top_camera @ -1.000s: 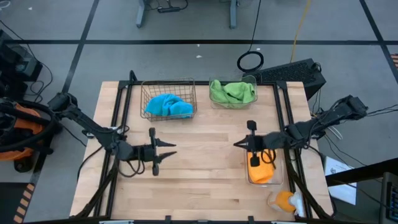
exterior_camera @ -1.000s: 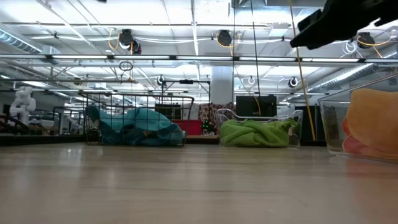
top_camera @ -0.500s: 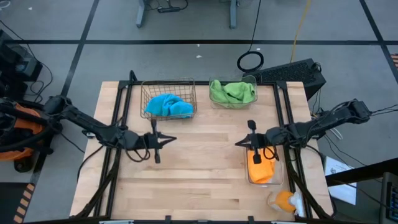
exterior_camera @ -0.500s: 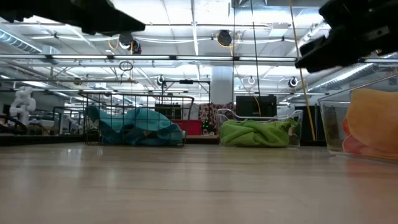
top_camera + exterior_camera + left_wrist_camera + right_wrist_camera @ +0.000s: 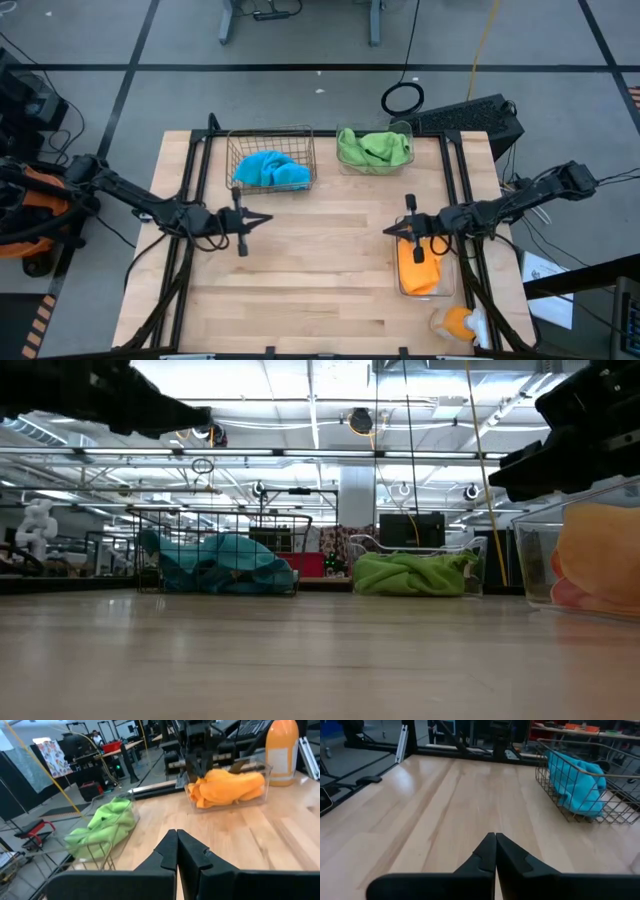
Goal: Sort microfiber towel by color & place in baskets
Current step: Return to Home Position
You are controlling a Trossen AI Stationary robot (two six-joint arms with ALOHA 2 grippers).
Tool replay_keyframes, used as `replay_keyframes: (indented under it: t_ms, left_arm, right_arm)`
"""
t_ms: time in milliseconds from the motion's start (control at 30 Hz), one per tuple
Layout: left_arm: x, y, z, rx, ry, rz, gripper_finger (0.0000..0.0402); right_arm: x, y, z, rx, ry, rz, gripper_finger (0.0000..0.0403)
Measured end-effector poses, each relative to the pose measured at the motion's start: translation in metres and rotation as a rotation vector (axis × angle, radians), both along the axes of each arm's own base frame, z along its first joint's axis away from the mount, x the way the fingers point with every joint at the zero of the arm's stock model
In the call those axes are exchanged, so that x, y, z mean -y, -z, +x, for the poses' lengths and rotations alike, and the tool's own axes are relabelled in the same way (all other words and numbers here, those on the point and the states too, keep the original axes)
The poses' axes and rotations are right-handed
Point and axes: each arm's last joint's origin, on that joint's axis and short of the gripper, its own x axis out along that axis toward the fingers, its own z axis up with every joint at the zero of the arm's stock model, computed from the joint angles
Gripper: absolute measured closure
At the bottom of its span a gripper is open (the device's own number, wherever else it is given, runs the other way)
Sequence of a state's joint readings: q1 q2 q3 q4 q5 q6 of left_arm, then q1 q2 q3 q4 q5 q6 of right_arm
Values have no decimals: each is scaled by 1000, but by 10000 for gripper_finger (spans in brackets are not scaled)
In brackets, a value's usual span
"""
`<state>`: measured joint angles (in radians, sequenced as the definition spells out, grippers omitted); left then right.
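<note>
My left gripper (image 5: 262,219) hovers shut over the table's left half, just on the near side of the wire basket (image 5: 271,160), which holds a blue towel (image 5: 268,170). My right gripper (image 5: 388,232) hovers shut near the far left corner of a clear bin (image 5: 423,290) holding an orange towel (image 5: 420,270). A second clear bin (image 5: 403,130) at the far edge holds a green towel (image 5: 374,148). The left wrist view shows the shut fingers (image 5: 176,847), the orange towel (image 5: 227,787) and the green towel (image 5: 102,822). The right wrist view shows shut fingers (image 5: 495,849) and the blue towel (image 5: 577,780).
An orange bottle (image 5: 455,322) lies on the table, by its near right corner, also seen as the orange bottle (image 5: 282,747) behind the bin. A dark keyboard-like object (image 5: 470,115) sits past the far right corner. Bare wood (image 5: 320,260) lies between the two grippers.
My left gripper has drawn back toward the table's left and far edges, nearer the wire basket. My right gripper has sunk lower and shifted slightly toward the table's right edge. The towels and bins have stayed where they were.
</note>
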<state>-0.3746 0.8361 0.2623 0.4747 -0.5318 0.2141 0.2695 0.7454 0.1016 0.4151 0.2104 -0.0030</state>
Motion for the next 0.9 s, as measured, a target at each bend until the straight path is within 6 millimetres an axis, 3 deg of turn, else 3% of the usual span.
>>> replay_keyframes:
  t_ms: [433, 667, 900]
  left_arm:
    - [-10, 20, -22, 27, -43, -55, 397]
    - [-13, 25, -32, 58, -18, -94, 397]
    - [-13, 33, -37, 57, 51, -100, 398]
  right_arm:
    - [2, -7, -6, 66, -7, -14, 403]
    - [4, 9, -16, 88, -5, 6, 403]
    - [5, 7, -17, 91, -5, 16, 403]
